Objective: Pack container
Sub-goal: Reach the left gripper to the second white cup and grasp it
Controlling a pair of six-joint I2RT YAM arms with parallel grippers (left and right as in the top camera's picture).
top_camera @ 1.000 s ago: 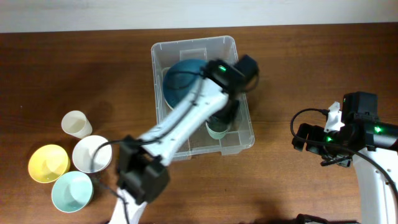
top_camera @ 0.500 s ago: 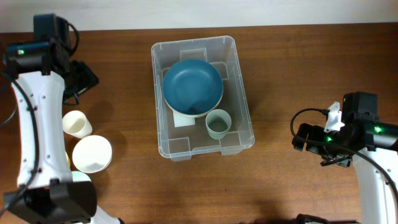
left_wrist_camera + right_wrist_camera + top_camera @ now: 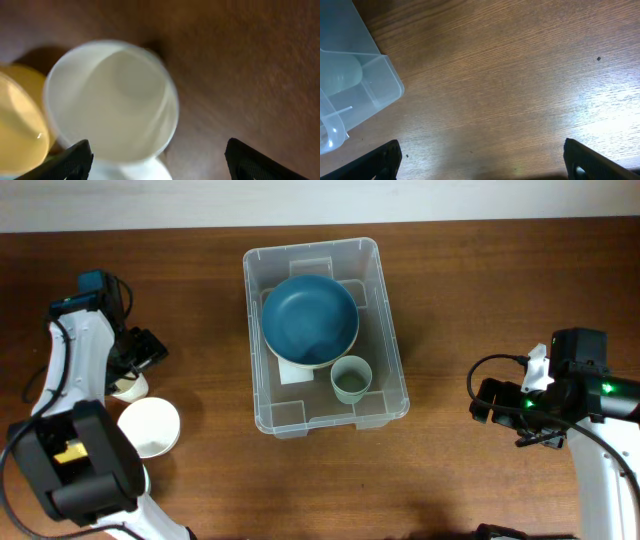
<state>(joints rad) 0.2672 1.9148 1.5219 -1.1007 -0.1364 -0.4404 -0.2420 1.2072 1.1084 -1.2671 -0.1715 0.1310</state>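
The clear container (image 3: 300, 416) stands at the middle of the table. A blue bowl (image 3: 310, 320) and a pale green cup (image 3: 350, 379) are in it. My left gripper (image 3: 138, 360) is open at the far left, just above a cream cup (image 3: 128, 387). In the left wrist view the cream cup (image 3: 112, 102) stands upright just ahead of the open fingers (image 3: 159, 161), not held. My right gripper (image 3: 490, 405) is open and empty to the right of the container; its wrist view shows the open fingers (image 3: 482, 160) over bare wood and a container corner (image 3: 355, 75).
A white bowl (image 3: 148, 426) sits just in front of the cream cup, also in the left wrist view (image 3: 135, 172). A yellow bowl (image 3: 20, 125) lies beside the cup; my left arm hides it in the overhead view.
My left arm swung from over the container to the far left, then came down towards the cream cup. The green cup stays in the container. The right arm has not moved.
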